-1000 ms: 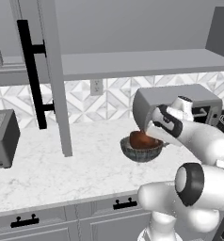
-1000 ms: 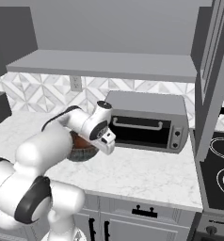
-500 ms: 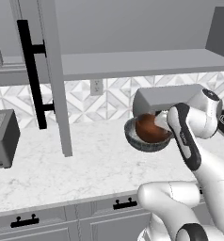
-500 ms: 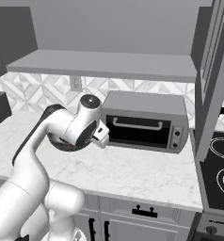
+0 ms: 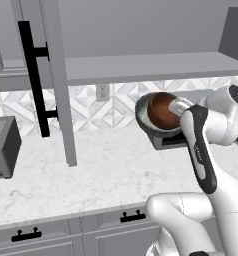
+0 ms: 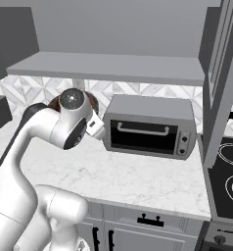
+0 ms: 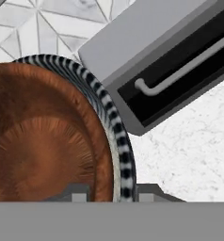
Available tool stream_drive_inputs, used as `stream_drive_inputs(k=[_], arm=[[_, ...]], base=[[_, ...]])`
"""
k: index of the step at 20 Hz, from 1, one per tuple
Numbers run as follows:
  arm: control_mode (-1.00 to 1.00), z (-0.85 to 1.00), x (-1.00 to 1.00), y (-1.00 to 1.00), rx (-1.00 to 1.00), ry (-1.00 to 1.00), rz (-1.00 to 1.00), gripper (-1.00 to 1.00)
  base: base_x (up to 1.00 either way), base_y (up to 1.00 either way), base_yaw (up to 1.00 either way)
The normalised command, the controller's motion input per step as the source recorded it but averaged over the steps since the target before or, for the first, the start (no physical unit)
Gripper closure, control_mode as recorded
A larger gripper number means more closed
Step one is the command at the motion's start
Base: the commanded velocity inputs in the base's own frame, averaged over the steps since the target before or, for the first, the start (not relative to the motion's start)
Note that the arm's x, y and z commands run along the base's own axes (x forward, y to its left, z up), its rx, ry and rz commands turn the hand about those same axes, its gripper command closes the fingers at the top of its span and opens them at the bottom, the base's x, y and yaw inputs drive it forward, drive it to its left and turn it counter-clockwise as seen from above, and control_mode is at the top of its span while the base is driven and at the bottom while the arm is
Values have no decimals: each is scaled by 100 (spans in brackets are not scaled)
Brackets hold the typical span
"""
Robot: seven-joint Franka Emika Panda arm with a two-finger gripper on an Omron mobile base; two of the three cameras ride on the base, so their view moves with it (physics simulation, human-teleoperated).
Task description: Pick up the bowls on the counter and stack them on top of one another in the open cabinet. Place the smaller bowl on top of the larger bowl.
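Your fingers (image 7: pixel 107 195) are closed down on the rim of the larger bowl (image 5: pixel 145 121), one tip inside it and one outside, as the hand view shows at its bottom edge. You carry both bowls as one load: the smaller bowl (image 5: pixel 162 110), glossy reddish-brown, sits nested inside the larger one. The pair is lifted clear of the desk (image 5: pixel 111 170) and tipped on its side, the open mouths turned toward the left base camera.

In the left base view the bowls hang in front of the patterned tile backsplash (image 5: pixel 118 97), below the cabinet's flat grey shelf (image 5: pixel 141 67) and to the right of the open cabinet door (image 5: pixel 56 80) with its long black bar handle (image 5: pixel 33 75). The bowls are not on the shelf.

In the hand view the striped dark-and-pale outside of the larger bowl curves round the brown one, and the toaster oven (image 7: pixel 170 61) lies just beyond. The right base view shows that oven on the desk near the arm's hand, with the bowls mostly hidden behind the wrist.

A toaster (image 5: pixel 3 152) stands at the far left of the desk, well apart from the load.
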Motion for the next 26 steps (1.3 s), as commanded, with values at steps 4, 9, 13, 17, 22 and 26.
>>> stream_drive_inputs(k=[4,9,13,17,22,26], arm=[[-100,100,-2,-1,4,-17,-19,100],[-100,100,9,-5,4,-10,-20,100],[-100,100,71,0,7,-1,-24,100],[-100,100,100,0,10,0,-24,100],[-100,41,99,0,9,0,-15,100],[-100,-40,82,0,4,0,-8,100]], base=[[0,0,0],[0,0,0],[0,0,0],[0,0,0],[0,0,0],[0,0,0]])
